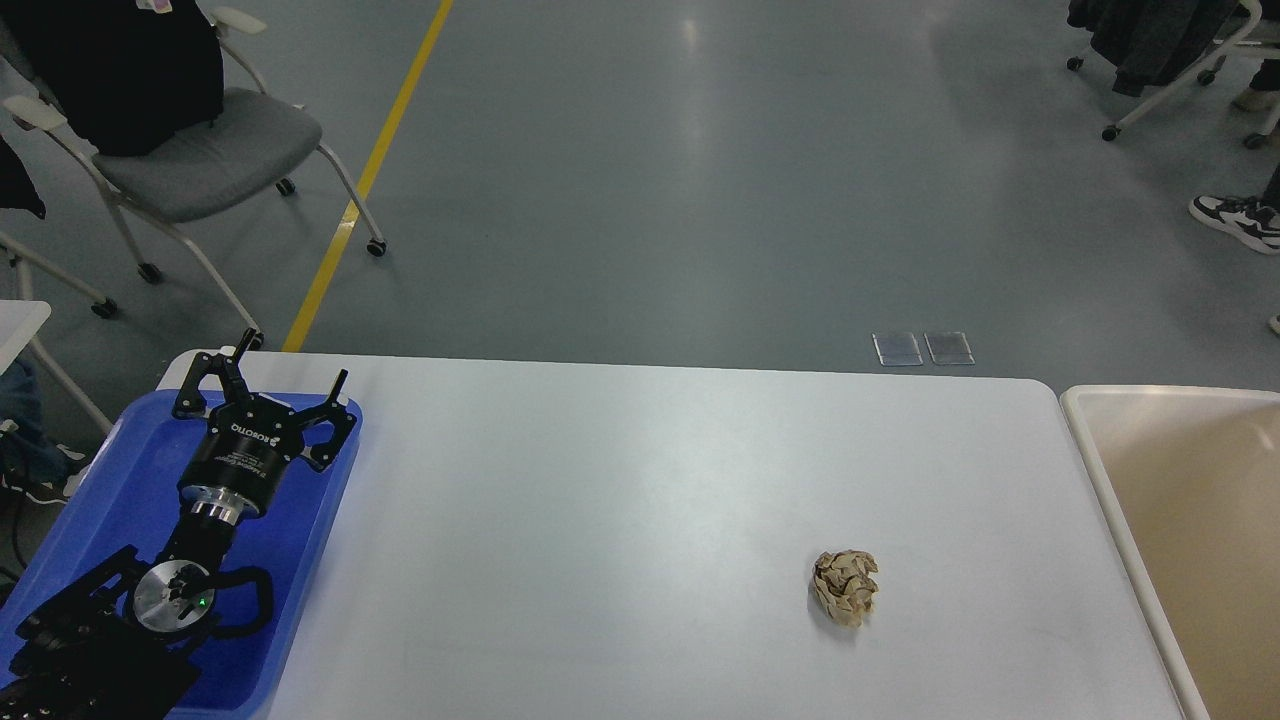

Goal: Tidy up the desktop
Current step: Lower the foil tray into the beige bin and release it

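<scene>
The white desktop [620, 520] fills the lower part of the head view. A crumpled beige paper ball [846, 587] lies on it toward the right front. My left gripper [292, 362] is open and empty, held over the far end of the blue tray [110, 500] at the table's left edge, far from the paper ball. My right arm and gripper are out of view.
A white-rimmed beige bin [1180, 520] stands against the table's right edge. A grey chair [200, 150] stands on the floor behind the left corner. A yellow floor line [370, 170] runs past it. More chairs and a person's shoes [1235, 215] are at the far right.
</scene>
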`<control>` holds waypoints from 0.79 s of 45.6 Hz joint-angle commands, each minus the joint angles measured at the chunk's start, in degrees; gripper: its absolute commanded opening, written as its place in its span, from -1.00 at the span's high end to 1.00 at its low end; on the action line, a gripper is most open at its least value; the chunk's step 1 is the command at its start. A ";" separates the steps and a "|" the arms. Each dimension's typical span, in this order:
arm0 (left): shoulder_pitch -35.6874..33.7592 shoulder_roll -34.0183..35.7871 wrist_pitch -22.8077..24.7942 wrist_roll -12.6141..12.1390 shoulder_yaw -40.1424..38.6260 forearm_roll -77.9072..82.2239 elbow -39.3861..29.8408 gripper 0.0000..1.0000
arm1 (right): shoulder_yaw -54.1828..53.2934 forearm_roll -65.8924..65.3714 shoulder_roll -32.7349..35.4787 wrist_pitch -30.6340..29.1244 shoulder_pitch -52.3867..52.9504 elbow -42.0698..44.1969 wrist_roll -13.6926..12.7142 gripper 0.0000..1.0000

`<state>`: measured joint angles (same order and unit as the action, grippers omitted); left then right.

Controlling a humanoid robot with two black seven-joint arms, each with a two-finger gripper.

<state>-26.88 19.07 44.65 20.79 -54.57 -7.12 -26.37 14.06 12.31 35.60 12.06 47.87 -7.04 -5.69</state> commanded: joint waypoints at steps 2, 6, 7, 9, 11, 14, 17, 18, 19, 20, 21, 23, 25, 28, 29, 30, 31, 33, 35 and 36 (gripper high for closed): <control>-0.01 0.00 -0.09 0.04 0.08 0.00 0.00 -0.98 | -18.44 1.84 -5.36 0.16 -8.84 2.82 -2.05 1.00; -0.01 0.00 -0.09 0.04 -0.01 0.00 0.00 -0.98 | -21.43 1.84 -6.94 0.24 -10.69 2.82 -2.05 1.00; -0.01 0.00 0.00 0.04 0.08 0.00 0.00 -0.98 | -21.96 1.84 -7.21 0.24 -10.78 2.82 -2.05 1.00; -0.01 0.00 -0.09 0.04 -0.01 0.00 0.00 -0.98 | -22.84 2.02 -7.65 0.24 -11.04 2.82 -2.05 1.00; -0.01 0.00 -0.09 0.04 0.08 0.00 0.00 -0.98 | -23.55 2.10 -8.09 0.24 -11.57 2.90 -2.05 1.00; -0.01 0.00 -0.09 0.04 -0.01 0.00 0.00 -0.98 | -23.90 2.10 -8.53 0.24 -12.27 2.90 -1.96 1.00; -0.01 0.00 -0.09 0.04 0.08 0.00 0.00 -0.98 | -24.08 2.10 -8.97 0.24 -12.80 2.90 -1.96 1.00; -0.01 0.00 -0.09 0.04 0.08 0.00 0.00 -0.98 | -24.08 2.10 -9.14 0.24 -12.97 2.90 -1.96 1.00; -0.01 0.00 -0.09 0.04 0.08 0.00 0.00 -0.98 | -24.08 2.10 -9.23 0.24 -13.06 2.90 -1.87 1.00; -0.01 0.00 -0.09 0.04 0.08 0.00 0.00 -0.98 | -24.08 2.10 -9.32 0.24 -13.15 2.90 -1.87 1.00; -0.01 0.00 -0.09 0.04 0.08 0.00 0.00 -0.98 | -24.08 2.10 -9.41 0.24 -13.15 2.90 -1.87 1.00; -0.01 0.00 -0.09 0.04 -0.01 0.00 0.00 -0.98 | -24.16 2.19 -9.58 0.24 -13.24 2.90 -1.87 1.00; -0.01 0.00 -0.09 0.04 -0.01 0.00 0.00 -0.98 | -24.16 2.19 -9.58 0.24 -13.24 2.90 -1.69 1.00; -0.01 0.00 -0.09 0.04 0.08 0.00 0.00 -0.98 | -24.16 2.19 -9.58 0.24 -13.24 2.90 -1.61 0.22; -0.01 0.00 -0.09 0.04 -0.01 0.00 0.00 -0.98 | -24.25 2.19 -9.58 0.24 -13.24 2.99 -1.52 -0.21; -0.01 0.00 -0.09 0.04 0.08 0.00 0.00 -0.98 | -24.25 2.19 -9.58 0.24 -13.24 2.99 -1.52 -0.47; -0.01 0.00 -0.09 0.04 0.08 0.00 0.00 -0.98 | -24.25 2.19 -9.58 0.16 -13.24 2.99 -1.43 -0.73; -0.01 0.00 -0.09 0.04 0.08 0.00 0.00 -0.98 | -24.34 2.19 -9.49 0.07 -13.24 2.99 -1.43 -1.00; -0.01 0.00 -0.09 0.04 0.08 0.00 0.00 -0.98 | -24.34 2.19 -9.49 -0.28 -13.24 2.99 -1.43 -1.00; -0.01 0.00 -0.09 0.04 -0.01 0.00 0.00 -0.98 | -24.43 2.19 -9.49 -0.54 -13.24 2.99 -1.43 -1.00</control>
<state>-26.90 19.07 44.57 20.83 -54.53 -7.12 -26.37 -9.40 14.41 26.53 12.30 35.20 -4.16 -7.31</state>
